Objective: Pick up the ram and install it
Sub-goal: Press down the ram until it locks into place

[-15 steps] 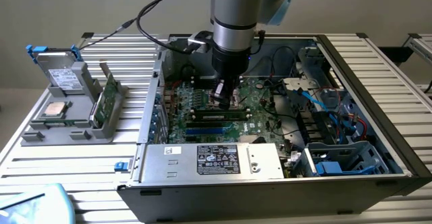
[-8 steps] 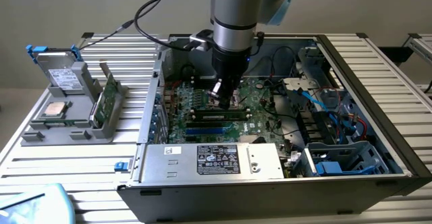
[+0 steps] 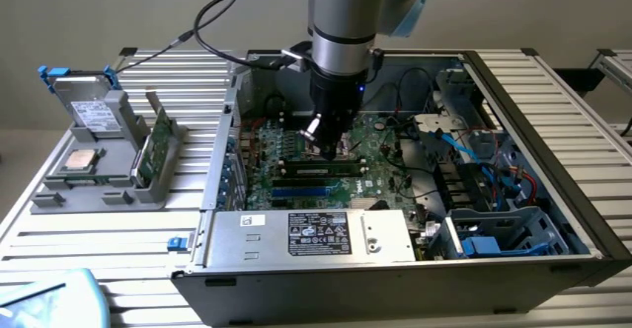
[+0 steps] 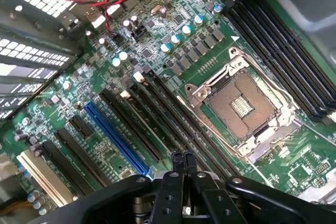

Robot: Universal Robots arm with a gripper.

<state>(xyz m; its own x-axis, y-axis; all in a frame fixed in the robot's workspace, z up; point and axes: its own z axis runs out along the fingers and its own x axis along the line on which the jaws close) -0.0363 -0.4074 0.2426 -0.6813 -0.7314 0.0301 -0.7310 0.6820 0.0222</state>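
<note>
The ram [image 3: 318, 169] is a slim green stick with dark chips. It lies along the black memory slots [image 4: 173, 121] on the motherboard [image 3: 380, 183] inside the open computer case. My gripper [image 3: 328, 150] hangs straight down from the arm, its tip just above the far side of the stick. In the wrist view the gripper [image 4: 182, 158] is shut, the two black fingertips [image 4: 177, 157] pressed together with nothing between them. They hover over the long slots beside the open processor socket [image 4: 242, 103].
A silver power supply [image 3: 306, 235] fills the case's near side, and a drive cage with blue cables [image 3: 493, 232] sits at the exterior view's right. Outside the case, a grey holder [image 3: 94, 187] carries a hard drive, a silver chip and an upright green board [image 3: 150, 150].
</note>
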